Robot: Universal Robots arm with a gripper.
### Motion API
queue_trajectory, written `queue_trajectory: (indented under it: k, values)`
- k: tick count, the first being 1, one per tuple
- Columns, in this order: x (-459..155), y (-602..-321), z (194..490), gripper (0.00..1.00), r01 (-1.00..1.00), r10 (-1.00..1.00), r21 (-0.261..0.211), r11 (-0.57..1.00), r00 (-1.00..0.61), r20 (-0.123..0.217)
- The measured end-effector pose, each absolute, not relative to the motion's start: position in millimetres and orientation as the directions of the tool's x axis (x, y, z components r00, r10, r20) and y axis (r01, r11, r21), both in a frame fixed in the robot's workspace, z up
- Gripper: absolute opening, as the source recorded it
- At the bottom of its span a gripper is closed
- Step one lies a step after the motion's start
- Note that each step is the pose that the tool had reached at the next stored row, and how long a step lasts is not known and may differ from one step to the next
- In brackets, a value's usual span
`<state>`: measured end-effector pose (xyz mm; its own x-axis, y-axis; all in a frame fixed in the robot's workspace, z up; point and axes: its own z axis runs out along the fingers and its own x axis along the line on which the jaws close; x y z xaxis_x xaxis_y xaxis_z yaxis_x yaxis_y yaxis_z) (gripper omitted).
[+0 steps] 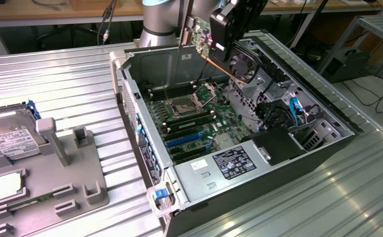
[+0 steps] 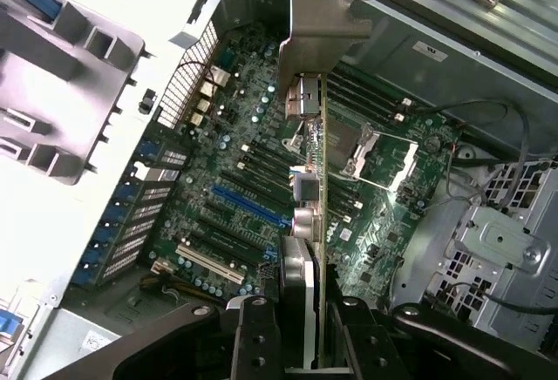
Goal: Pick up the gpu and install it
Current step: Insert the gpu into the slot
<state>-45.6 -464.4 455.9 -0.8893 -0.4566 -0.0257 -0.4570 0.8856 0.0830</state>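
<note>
gripper (image 2: pixel 301 310): we saw it pinched onto the gpu (image 2: pixel 307 186), one of the fingers (image 2: pixel 257 335) on each flat face and the card edge-on between them.
gpu position: it was held in the air over the far end of the open pc case (image 1: pixel 323 148), in the gripper (image 1: pixel 214 44), with the card (image 1: pixel 198 34) clear of everything below it.
bracket (image 2: pixel 318 36): the silvery end plate sat at the card end farthest from the fingers.
motherboard (image 2: pixel 253 127): it lay below the gripper on the case floor (image 1: pixel 191 118), apart from the card.
cpu socket (image 2: pixel 384 149): below the gripper, near the card's line.
blue slot (image 2: pixel 248 207): below the gripper, on the card's other side from the socket; the card was not yet seated.
hard drive (image 1: pixel 7 133): outside the case, well apart from the gripper, on the grey holder tray (image 1: pixel 72 187).
processor chip (image 1: pixel 8 185): on the same tray, also well apart from the gripper.
</note>
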Motion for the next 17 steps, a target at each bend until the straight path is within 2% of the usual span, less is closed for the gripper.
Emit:
queue_trajectory:
  k: [17]
  values:
    - [-45.3,-464.4,455.9,0.28,-0.569,-0.569,0.083,0.818,-0.822,-0.026]
